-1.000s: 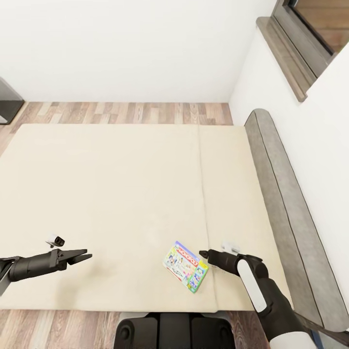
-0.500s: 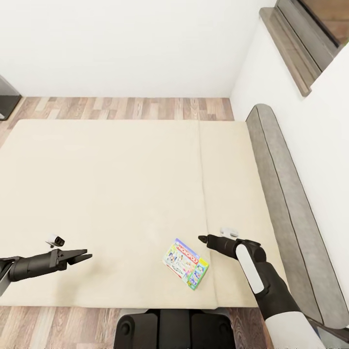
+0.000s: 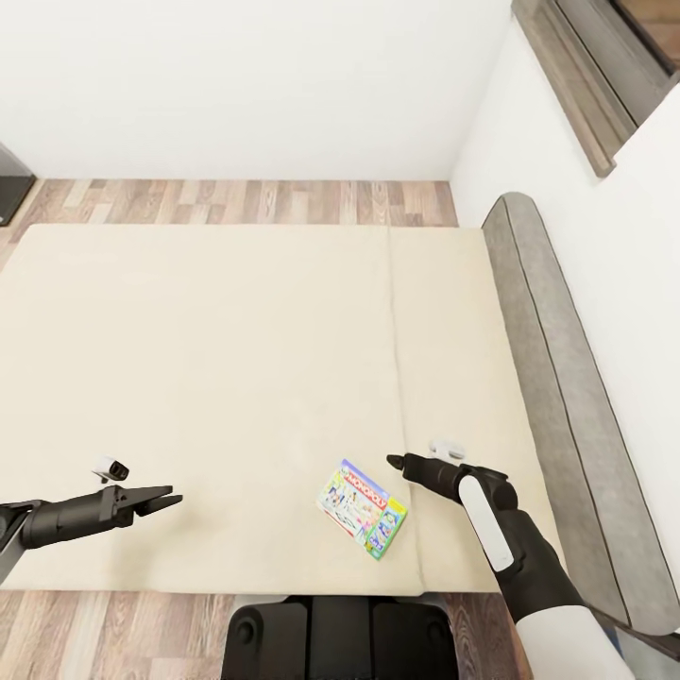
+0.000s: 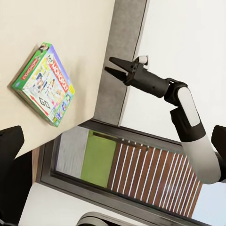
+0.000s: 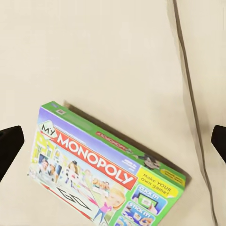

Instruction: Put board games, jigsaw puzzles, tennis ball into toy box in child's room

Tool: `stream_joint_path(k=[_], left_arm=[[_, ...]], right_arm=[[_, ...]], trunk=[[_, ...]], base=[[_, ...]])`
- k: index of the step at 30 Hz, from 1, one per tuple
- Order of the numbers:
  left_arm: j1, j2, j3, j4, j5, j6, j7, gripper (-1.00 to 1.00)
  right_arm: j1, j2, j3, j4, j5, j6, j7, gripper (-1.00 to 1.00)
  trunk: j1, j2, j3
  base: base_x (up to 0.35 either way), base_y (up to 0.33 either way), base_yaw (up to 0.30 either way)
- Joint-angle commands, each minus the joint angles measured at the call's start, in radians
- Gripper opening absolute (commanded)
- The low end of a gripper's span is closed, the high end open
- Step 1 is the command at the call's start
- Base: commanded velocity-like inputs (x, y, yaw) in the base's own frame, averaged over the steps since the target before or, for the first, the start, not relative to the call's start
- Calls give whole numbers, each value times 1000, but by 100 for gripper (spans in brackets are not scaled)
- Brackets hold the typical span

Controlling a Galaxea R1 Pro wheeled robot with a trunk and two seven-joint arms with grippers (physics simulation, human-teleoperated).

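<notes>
The Monopoly carton (image 3: 363,508) lying flat near the bed's (image 3: 217,378) near edge looks light, stiff and slick, best pinched across an edge by the right gripper (image 3: 397,462), whose fingers stand wide apart.

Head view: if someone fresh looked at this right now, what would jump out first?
The colourful Monopoly carton lying flat near the front edge of the wide cream bed is the one bright thing on it. The right claw hangs just beside the carton, open and not touching it, on the side of the grey headboard. The left claw hovers open, far off over bare bed.
</notes>
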Motion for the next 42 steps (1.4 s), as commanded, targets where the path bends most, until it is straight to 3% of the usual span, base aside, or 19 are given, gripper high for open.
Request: stream_joint_path(k=[1, 42], left_arm=[[0, 0, -1, 0, 0, 11, -3, 100], [0, -2, -1, 0, 0, 12, -3, 100]], right_arm=[[0, 0, 0, -1, -6, 0, -5, 100], [9, 0, 1, 2, -12, -18, -4, 100]], trunk=[[0, -2, -3], [0, -2, -70]], base=[[0, 0, 0], [0, 0, 0]])
